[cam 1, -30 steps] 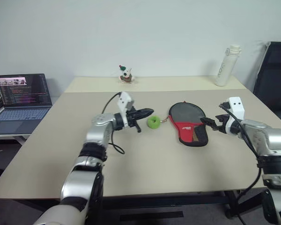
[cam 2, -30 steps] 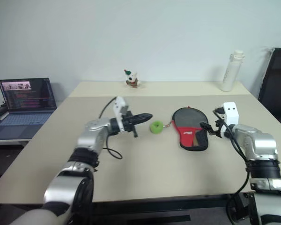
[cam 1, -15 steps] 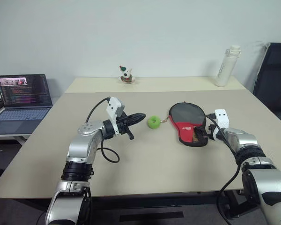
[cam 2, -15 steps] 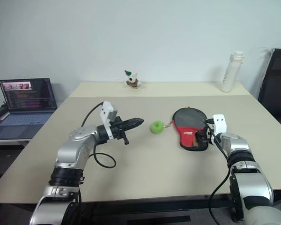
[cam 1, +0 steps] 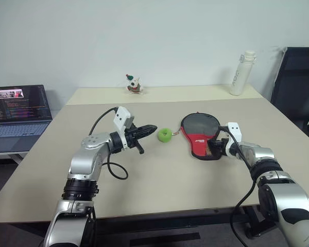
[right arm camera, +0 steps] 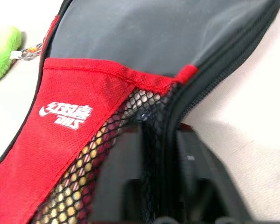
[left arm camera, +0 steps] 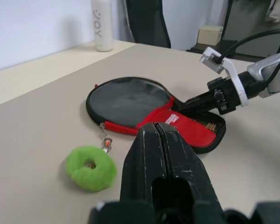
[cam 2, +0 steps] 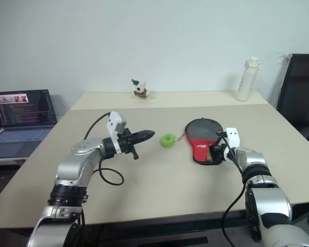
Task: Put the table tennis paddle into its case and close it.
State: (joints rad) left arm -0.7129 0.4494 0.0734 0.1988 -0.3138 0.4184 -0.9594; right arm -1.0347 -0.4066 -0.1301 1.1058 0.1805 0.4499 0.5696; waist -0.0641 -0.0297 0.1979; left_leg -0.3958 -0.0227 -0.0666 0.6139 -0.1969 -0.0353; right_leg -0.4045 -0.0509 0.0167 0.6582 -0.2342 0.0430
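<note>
Two tools, right tool [cam 1: 214,147] pinched on black-and-red fabric paddle case [cam 1: 200,135] edge at centre right, left tool [cam 1: 147,128] closed, empty, left of centre.

A beige table [cam 1: 159,180] stands before a plain pale wall [cam 1: 144,36]; a second, lighter tabletop [cam 1: 165,93] abuts its far edge; an open laptop [cam 1: 18,110] sits on a side surface at left; a black chair [cam 1: 296,87] stands at right.

Paddle: inside the case [cam 1: 200,135], face hidden; something pale shows dimly through the mesh, unclear what.
Right gripper [cam 1: 213,147]: fingertips lost against the case's dark edge.
Laptop [cam 1: 18,109]: cut off at left edge; screen text unreadable.
Chair [cam 1: 296,82]: cropped at right edge.
</note>
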